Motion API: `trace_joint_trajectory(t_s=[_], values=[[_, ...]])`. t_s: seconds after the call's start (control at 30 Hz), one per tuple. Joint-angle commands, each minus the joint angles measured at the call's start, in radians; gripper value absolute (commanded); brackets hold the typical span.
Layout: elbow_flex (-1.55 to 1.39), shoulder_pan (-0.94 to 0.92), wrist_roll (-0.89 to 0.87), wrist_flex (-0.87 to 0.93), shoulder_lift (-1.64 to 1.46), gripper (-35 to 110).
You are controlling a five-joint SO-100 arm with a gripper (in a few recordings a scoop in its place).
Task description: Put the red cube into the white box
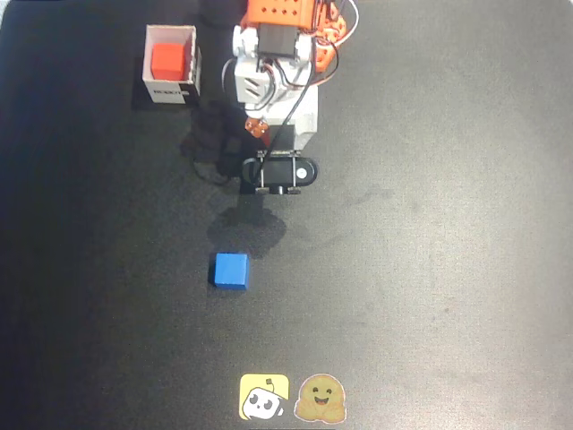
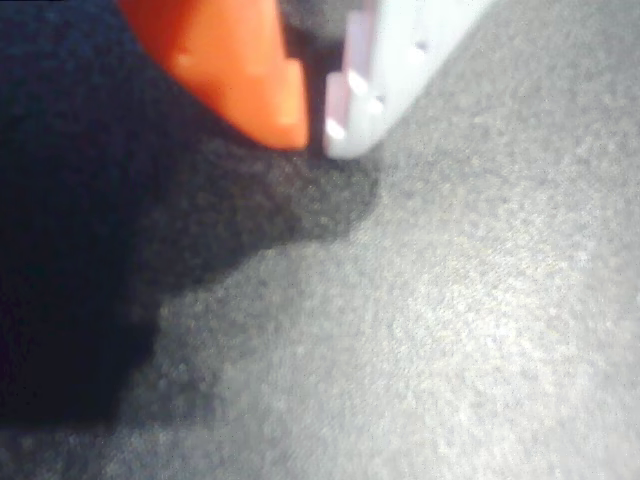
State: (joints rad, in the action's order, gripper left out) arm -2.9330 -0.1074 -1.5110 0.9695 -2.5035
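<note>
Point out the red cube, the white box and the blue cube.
red cube (image 1: 166, 61), overhead view, top face, inside the box.
white box (image 1: 173, 92), overhead view, labelled front wall.
blue cube (image 1: 230, 270), overhead view, top face.

Red cube (image 1: 167, 61) sits inside the white box (image 1: 150, 55), resting on the box floor, flat and square to the walls, top face showing bright red-orange and matte. It fills most of the interior, closer to the left wall in the overhead view, with a thin strip of white floor visible on its right. White box is small, square, open-topped, with thin walls, upright on the dark tabletop (image 1: 430, 269) near the top-left of the overhead view. Its near side carries a dark printed label, text too small to read.
</note>
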Motion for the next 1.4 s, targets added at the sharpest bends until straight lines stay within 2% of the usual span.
trace_joint_trajectory(t_s=[0.0, 0.13, 0.33, 0.5, 0.67, 0.93, 1.37], values=[[-0.011, -0.011, 0.026, 0.061, -0.086, 0], [-0.012, -0.012, 0.038, 0.084, -0.127, 0], [-0.018, -0.021, 0.080, 0.164, -0.353, 0], [-0.018, -0.031, 0.149, 0.345, -0.681, 0], [-0.018, -0.041, 0.123, 0.319, -0.692, 0], [-0.021, -0.067, -0.012, 0.351, -0.692, 0], [-0.021, -0.067, -0.077, 0.379, -0.692, 0]])
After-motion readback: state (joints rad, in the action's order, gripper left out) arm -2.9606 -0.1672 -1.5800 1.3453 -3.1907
